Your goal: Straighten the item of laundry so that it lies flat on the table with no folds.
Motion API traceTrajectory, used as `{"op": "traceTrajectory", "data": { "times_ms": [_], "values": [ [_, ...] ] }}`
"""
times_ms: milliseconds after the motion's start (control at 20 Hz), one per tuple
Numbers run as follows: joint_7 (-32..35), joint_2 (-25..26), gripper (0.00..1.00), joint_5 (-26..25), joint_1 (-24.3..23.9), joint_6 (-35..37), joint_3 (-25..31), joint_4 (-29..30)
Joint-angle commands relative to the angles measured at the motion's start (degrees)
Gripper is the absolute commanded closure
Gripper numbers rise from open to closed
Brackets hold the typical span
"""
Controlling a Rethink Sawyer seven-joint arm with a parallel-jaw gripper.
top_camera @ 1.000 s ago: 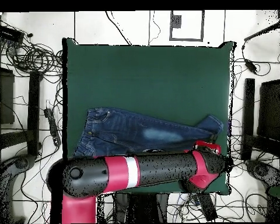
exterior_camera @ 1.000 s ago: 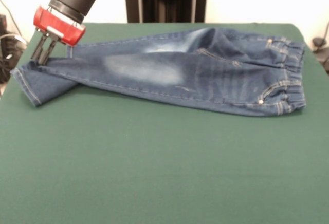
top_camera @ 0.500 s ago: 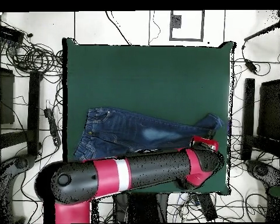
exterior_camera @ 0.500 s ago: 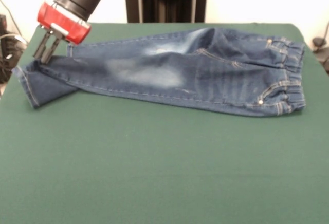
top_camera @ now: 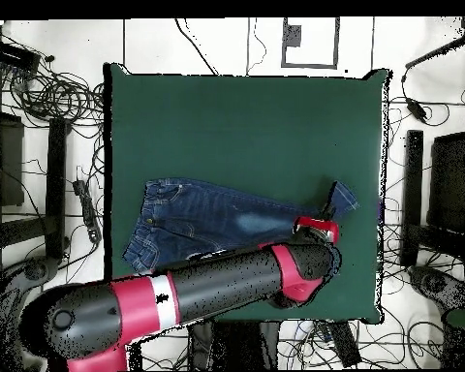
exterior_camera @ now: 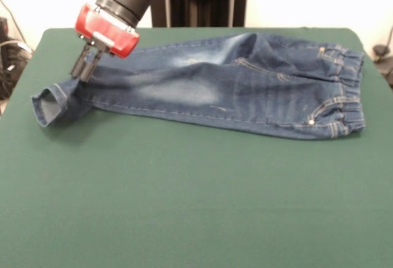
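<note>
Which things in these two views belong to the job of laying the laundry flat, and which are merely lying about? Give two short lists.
Belonging to the job:
- small dark blue denim jeans with gathered waistband
- large dark green felt-topped table
- red and black arm's end effector, shut on the jeans' leg near the cuff

Lying about:
- tangled black cables on the floor beside the table
- black pedestal behind the table

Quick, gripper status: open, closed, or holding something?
Gripper: shut on the jeans, fingers pinching the leg near its cuff, which is lifted off the table.
</note>
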Motion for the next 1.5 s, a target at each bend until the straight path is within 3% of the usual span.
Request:
{"op": "traceTrajectory", "data": {
  "times_ms": [50, 250, 400, 1000, 1050, 1300, 1400, 1500],
  "values": [
    [-1.61, -0.23, 1.00, 0.63, -0.37, -2.28, 11.95, -5.84],
    [-3.65, 0.60, 1.00, -1.13, -1.65, -5.28, 12.81, -7.86],
    [-0.64, -1.20, 1.00, -7.93, -2.22, -1.19, 14.90, -9.50],
    [-3.61, -2.09, 1.00, -6.30, -3.65, -1.37, 16.84, -8.24],
    [-3.63, -2.27, 0.00, -6.65, -3.73, -0.86, 17.16, -8.24],
    [-2.29, -2.99, 0.00, -7.20, -3.70, 1.46, 17.98, -8.10],
    [-0.15, -4.21, 0.00, -9.79, -4.42, 2.68, 19.96, -8.49],
    [-0.58, -4.90, 0.00, -9.22, -4.24, 0.54, 20.29, -7.36]
  ]
}}
